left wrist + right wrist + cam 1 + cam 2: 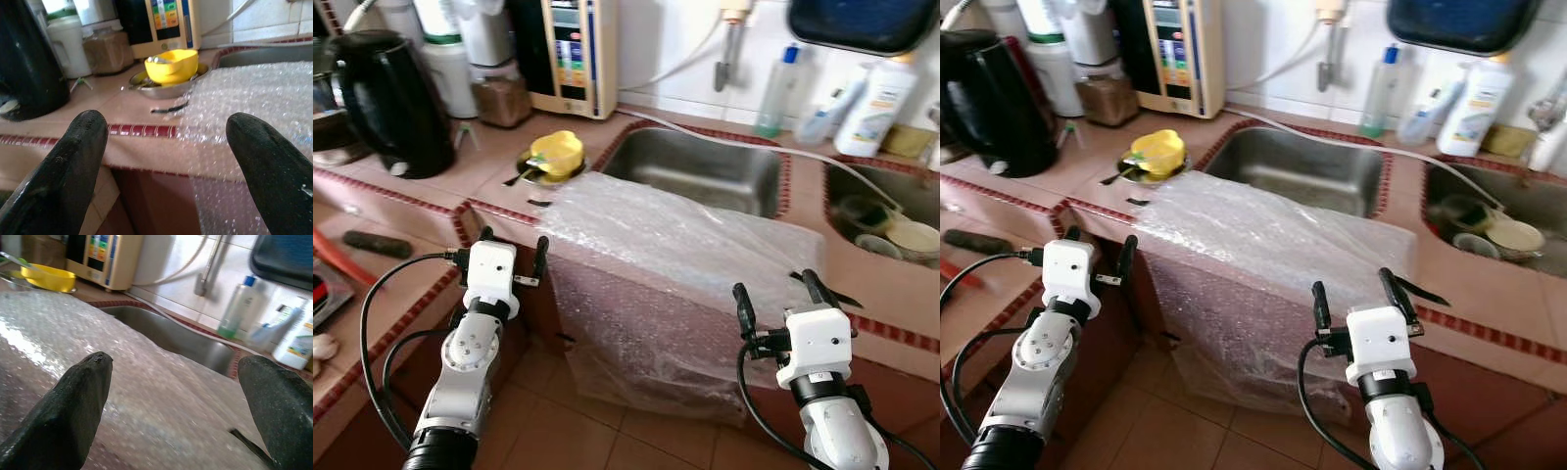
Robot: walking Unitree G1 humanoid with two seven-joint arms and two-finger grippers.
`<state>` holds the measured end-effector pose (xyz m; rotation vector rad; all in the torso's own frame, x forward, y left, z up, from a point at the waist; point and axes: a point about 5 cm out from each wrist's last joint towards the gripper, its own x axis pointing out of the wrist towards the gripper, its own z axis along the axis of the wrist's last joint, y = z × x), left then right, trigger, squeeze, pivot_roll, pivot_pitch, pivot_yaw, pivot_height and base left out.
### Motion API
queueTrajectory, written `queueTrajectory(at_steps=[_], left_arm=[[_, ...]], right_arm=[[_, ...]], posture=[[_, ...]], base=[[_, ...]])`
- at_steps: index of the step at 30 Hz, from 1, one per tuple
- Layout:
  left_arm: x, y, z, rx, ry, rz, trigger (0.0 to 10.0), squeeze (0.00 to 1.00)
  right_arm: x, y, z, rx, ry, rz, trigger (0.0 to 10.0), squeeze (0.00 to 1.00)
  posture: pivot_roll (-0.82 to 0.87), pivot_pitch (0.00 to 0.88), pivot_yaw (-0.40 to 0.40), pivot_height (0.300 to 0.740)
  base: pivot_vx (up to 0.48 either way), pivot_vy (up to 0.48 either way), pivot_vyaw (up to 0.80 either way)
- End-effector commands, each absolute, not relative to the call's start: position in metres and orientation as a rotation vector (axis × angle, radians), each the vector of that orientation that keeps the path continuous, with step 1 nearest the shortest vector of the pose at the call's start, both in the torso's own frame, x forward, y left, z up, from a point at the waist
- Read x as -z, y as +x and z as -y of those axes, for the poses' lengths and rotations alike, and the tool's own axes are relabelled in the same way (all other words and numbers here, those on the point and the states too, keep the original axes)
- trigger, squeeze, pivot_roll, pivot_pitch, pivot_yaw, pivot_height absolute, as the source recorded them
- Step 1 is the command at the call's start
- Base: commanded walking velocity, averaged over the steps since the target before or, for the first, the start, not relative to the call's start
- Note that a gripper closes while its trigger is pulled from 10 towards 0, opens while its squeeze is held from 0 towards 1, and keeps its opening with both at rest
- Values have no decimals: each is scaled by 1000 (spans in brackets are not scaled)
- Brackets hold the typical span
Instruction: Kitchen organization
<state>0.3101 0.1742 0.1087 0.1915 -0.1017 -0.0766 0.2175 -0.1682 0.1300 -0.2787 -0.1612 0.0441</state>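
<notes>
I held my left gripper (513, 257) and right gripper (777, 298) wide open, empty, flanking the bubble wrap (666, 264) draped over the desk (499, 181); gripping its edges likely came next.

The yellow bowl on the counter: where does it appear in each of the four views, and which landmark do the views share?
Left eye view: yellow bowl at upper centre-left, left of the sink.
Right eye view: upper left.
Left wrist view: upper centre, between the left tool's fingers.
Right wrist view: top left corner.
Shared landmark: the bubble wrap sheet draped over the counter edge beside the bowl.
</notes>
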Motion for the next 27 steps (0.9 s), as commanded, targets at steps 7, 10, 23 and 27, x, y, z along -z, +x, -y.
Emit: queueTrajectory(at_steps=[7,10,23,27], left_arm=[[-111,309,-171,110,196,103,10000,0],[-111,309,-171,113,198,102,10000,0],[-114,306,-163,172,147,118,10000,0],[-119,305,-160,193,133,137,10000,0]], right_arm=[[-133,216,170,-21,-272,167,10000,0],[-132,216,171,-12,-275,168,10000,0],[-137,215,174,11,-310,190,10000,0],[-142,215,177,34,-322,205,10000,0]], posture=[[71,0,14,740],[72,0,12,740],[67,0,7,740],[66,0,2,740]], base=[[0,0,291],[0,0,0],[0,0,0],[0,0,0]])
